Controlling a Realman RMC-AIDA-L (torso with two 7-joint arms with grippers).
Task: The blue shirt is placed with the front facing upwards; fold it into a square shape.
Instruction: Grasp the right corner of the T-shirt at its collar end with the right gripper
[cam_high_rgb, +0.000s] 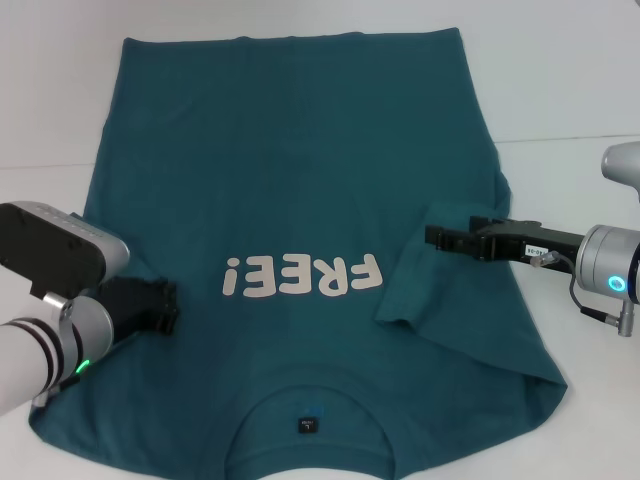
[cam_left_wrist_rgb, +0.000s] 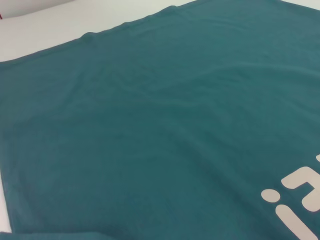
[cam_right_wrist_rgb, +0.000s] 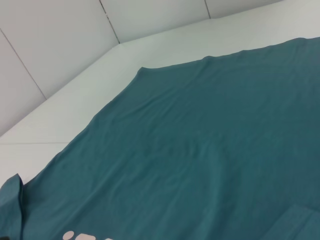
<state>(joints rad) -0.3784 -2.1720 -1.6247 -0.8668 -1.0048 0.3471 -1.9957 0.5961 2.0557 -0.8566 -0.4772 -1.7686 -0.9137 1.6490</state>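
- A large teal-blue cotton T-shirt (cam_high_rgb: 300, 200) lies front-up on a smooth white table (cam_high_rgb: 570, 70), filling most of the head view; its straight hem runs along the top of the frame and its rounded collar sits at the bottom centre.
- The whitish "FREE!" print (cam_high_rgb: 302, 277), in chunky rounded letters, reads upside down across the middle of the frame.
- A small square black neck label (cam_high_rgb: 307, 425) shows just inside the collar.
- The sleeve (cam_high_rgb: 440, 280) at centre right is folded inward over the chest, forming a soft angular flap with a loose lower edge beside the print.
- The right gripper (cam_high_rgb: 432, 238), slim and black on a grey wrist with a glowing blue ring, reaches in from the right edge; its tip lies over that folded flap, but whether the fingers pinch the cloth cannot be told.
- The left gripper (cam_high_rgb: 165, 305), black and blocky beneath a grey-and-black housing, sits at lower left on the shirt's opposite sleeve area; the state of its fingers cannot be told either.
- The left wrist view shows matte, gently rippled fabric, with part of the print at the lower right.
- The right wrist view shows the same knit spreading toward the pale table edge and panelled wall (cam_right_wrist_rgb: 60, 35) at upper left.
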